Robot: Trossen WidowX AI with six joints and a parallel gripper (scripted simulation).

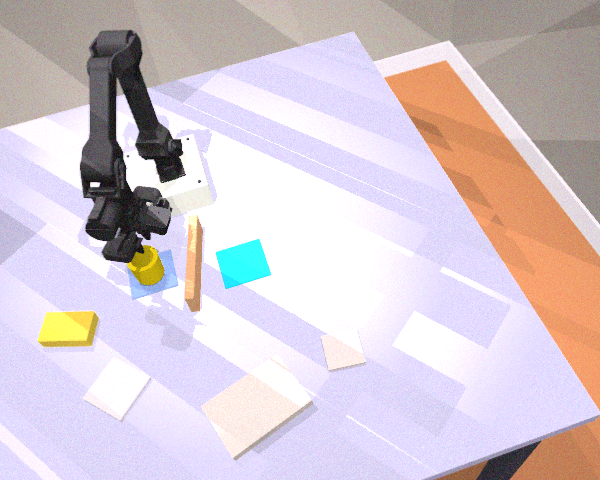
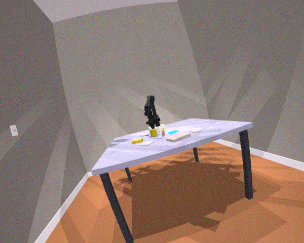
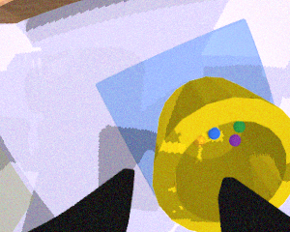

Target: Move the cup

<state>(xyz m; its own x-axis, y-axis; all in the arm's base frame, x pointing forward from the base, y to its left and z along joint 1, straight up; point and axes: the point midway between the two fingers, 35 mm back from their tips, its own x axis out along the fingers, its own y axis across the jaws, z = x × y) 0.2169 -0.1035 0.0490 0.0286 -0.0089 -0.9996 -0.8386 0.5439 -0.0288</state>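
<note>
Marbles show only from the wrist; cup still to be moved

From the wrist view you can see into the yellow cup (image 1: 148, 268) (image 2: 153, 132) (image 3: 184, 159): blue (image 3: 214, 133), green (image 3: 239, 127), purple (image 3: 235, 140) and orange (image 3: 199, 140) marbles lie inside. The top view gives you what the wrist view leaves out: the cup stands upright on the blue pad (image 1: 169, 277) (image 3: 135, 92), and the cyan pad (image 1: 243, 263) (image 2: 173, 131) lies on the other side of an upright wooden bar (image 1: 193, 263) (image 2: 162, 132) (image 3: 5, 12).

Your gripper (image 1: 141, 246) (image 3: 178, 184) is partly open, its fingertips apart at the near side of the cup. You can't tell from these angles whether either finger touches it, and no firm hold shows.

The bar stands close beside the blue pad, with a narrow strip of table (image 1: 310, 222) (image 2: 136, 154) (image 3: 63, 87) between. The yellow block (image 1: 67, 329) (image 2: 137, 141) sits well apart from the cup.

The wrist view cuts off the cup's lower and right edges, and the exterior view is too small for you to judge the fingers.
</note>
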